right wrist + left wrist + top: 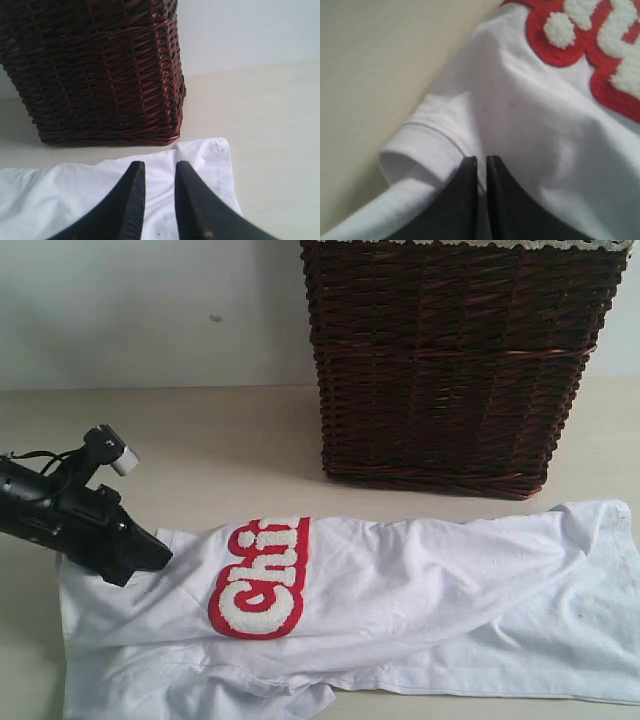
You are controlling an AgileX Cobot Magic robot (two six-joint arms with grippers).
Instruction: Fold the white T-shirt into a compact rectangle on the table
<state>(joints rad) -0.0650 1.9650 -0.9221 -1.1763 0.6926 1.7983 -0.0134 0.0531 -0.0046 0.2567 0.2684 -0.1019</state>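
Observation:
The white T-shirt (420, 580) lies spread across the table (220, 440), with its red-outlined fuzzy letters (262, 578) left of centre. My left gripper (160, 558) sits at the shirt's left edge. In the left wrist view it (481, 159) is shut, with its fingertips just over the shirt (530, 115) near a hemmed edge (420, 135). My right gripper (160, 167) is outside the exterior view. Its jaws stand a little apart over the shirt (75, 195), close to a hemmed corner (217, 150). Flat cloth shows through the gap.
A tall dark brown wicker basket (450, 360) stands on the table just behind the shirt's right half, close to the right gripper's corner (100, 65). Bare table (270, 125) lies to the right of that corner and behind the left arm. A pale wall runs behind.

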